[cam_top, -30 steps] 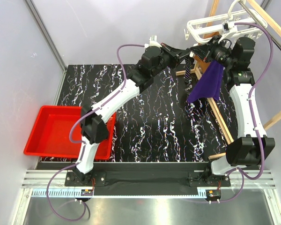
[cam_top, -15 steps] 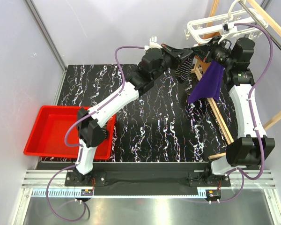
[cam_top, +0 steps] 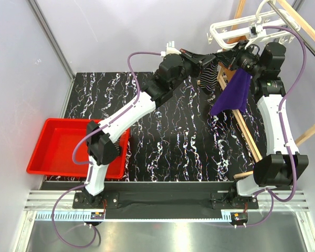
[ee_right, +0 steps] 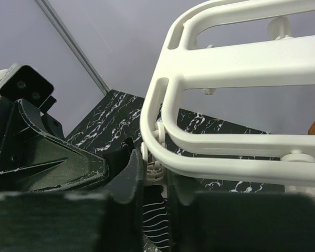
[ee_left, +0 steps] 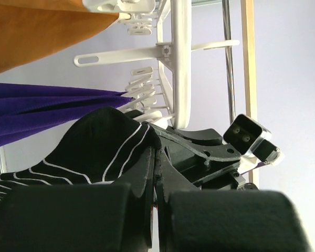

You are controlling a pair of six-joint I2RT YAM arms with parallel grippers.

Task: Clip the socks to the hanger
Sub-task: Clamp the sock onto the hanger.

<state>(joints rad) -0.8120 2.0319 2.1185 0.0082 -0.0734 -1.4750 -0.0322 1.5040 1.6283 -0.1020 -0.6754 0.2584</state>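
Observation:
A black sock with thin white stripes [cam_top: 208,76] hangs from my left gripper [cam_top: 210,61], which is shut on its top edge just under the near-left corner of the white clip hanger [cam_top: 232,27]. In the left wrist view the sock [ee_left: 102,149] bulges left of the shut jaws [ee_left: 156,157], below the hanger's frame [ee_left: 179,63]. My right gripper [cam_top: 227,59] faces the left one. In the right wrist view it [ee_right: 155,170] is shut on a white clip [ee_right: 156,169] under the hanger's rail [ee_right: 226,68], with the sock [ee_right: 156,223] just below.
A purple cloth [cam_top: 232,95] hangs from the white clip hanger at the right, close beside the sock. A red tray [cam_top: 48,157] sits at the table's left edge. The black marbled table [cam_top: 168,131] lies below both arms.
My left gripper has moved slightly up and left with the sock, which now hangs spread out instead of narrow. The right gripper has stayed at the clip.

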